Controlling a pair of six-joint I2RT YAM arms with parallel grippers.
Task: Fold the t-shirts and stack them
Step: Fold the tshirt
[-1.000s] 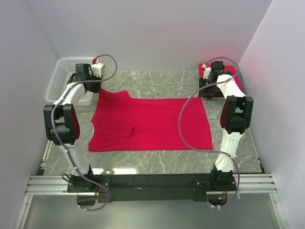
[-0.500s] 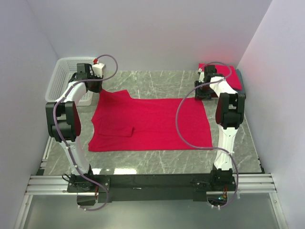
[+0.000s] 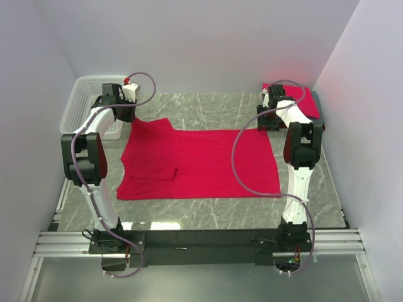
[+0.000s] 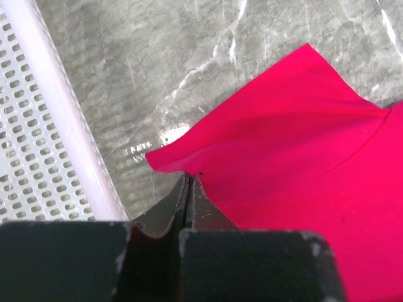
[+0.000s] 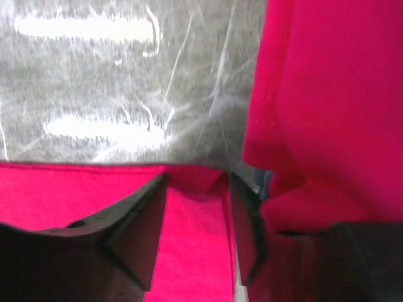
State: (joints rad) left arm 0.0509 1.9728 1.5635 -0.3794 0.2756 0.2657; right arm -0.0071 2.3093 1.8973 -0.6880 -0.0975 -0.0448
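Note:
A bright red t-shirt [image 3: 201, 160] lies spread flat on the marble table, one sleeve folded in at the left. My left gripper [image 3: 129, 117] is at its far left corner. In the left wrist view the jaws [image 4: 189, 179] are shut, pinching the edge of the red cloth [image 4: 296, 145]. My right gripper [image 3: 267, 123] is at the shirt's far right corner. In the right wrist view it [image 5: 195, 189] is open, with the fingers on either side of the corner of the red cloth [image 5: 192, 251].
A stack of folded red shirts [image 3: 302, 100] lies at the far right corner, and shows close beside the right fingers in the right wrist view [image 5: 327, 94]. A white lattice basket [image 3: 85, 104] stands at the far left, right next to the left gripper [image 4: 44, 145].
The right arm has swung in a little to the left and settled over the shirt's far right corner. The left arm and the shirt have hardly moved.

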